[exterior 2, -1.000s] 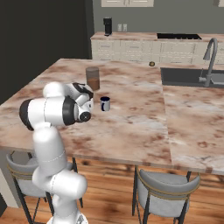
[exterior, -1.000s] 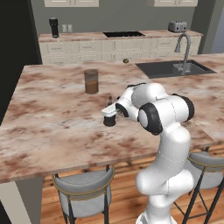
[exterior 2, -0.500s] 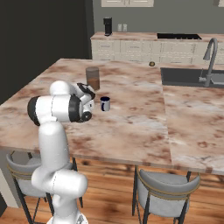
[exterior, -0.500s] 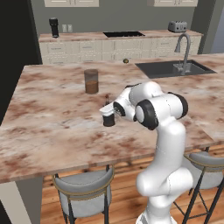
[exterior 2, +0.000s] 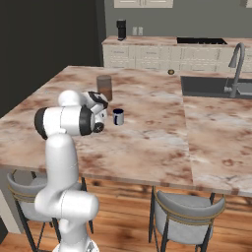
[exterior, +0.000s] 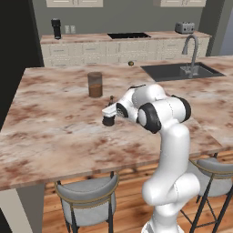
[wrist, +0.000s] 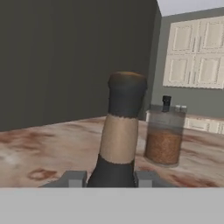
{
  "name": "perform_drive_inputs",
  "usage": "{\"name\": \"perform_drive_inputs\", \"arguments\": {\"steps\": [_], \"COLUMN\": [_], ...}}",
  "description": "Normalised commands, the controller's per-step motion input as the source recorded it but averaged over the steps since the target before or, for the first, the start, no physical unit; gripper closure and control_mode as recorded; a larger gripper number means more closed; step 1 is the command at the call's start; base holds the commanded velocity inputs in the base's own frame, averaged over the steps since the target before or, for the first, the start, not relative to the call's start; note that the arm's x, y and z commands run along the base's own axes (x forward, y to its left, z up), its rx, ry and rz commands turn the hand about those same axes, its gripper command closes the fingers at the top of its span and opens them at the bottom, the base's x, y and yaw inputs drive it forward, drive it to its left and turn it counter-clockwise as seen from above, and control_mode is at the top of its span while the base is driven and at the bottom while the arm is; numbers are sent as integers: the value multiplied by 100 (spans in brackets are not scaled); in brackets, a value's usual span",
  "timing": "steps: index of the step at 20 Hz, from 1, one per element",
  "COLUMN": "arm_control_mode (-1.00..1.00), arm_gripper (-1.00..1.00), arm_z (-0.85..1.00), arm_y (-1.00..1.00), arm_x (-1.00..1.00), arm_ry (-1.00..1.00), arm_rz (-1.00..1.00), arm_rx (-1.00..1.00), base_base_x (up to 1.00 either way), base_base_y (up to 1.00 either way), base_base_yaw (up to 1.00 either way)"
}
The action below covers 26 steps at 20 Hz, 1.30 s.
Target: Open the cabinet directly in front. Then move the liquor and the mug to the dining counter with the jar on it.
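Note:
My gripper (exterior: 109, 112) points sideways, shut on the liquor (exterior: 108, 121), a near-black bottle standing upright at or just above the dining counter (exterior: 54, 132). In the hand view the liquor (wrist: 120, 131) rises between my gripper (wrist: 109, 178) fingers, its brownish neck and dark cap close up. The jar (exterior: 95, 84), clear glass with brown contents, stands a short way beyond it on the counter, also as the jar (wrist: 164, 138) and the jar (exterior 2: 104, 87). The grey mug (exterior 2: 118, 116) with its navy interior sits on the dining counter (exterior 2: 147, 142), just right of my hand.
A sink with a faucet (exterior: 191, 50) is set in the counter's right part. Grey stools (exterior: 88, 195) stand under the near edge. A back counter carries a coffee machine (exterior: 56, 28), a toaster (exterior: 184, 28) and a cooktop. Cream wall cabinet doors (wrist: 197, 52) hang beyond.
My hand has edged a little to the left with the liquor in it, and the arm's elbow has shifted. The jar and the mug stay put.

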Motion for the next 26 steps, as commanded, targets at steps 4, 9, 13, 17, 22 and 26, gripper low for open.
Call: {"name": "perform_drive_inputs", "arguments": {"steps": [4,9,13,17,22,26], "arm_control_mode": [-100,-100,-100,-100,-100,-100], "arm_gripper": [100,100,100,-100,-100,-100], "arm_z": [0,2,13,12,46,69], "arm_y": [-5,2,1,0,2,4], "arm_x": [0,4,2,0,0,0], "arm_ry": [-2,2,4,2,5,6], "arm_rz": [0,0,0,0,-1,-4], "arm_rx": [2,0,0,0,0,0], "base_base_x": [0,0,0,0,0,0], "base_base_y": [0,0,0,0,0,0], "base_base_yaw": [0,0,0,0,0,0]}}
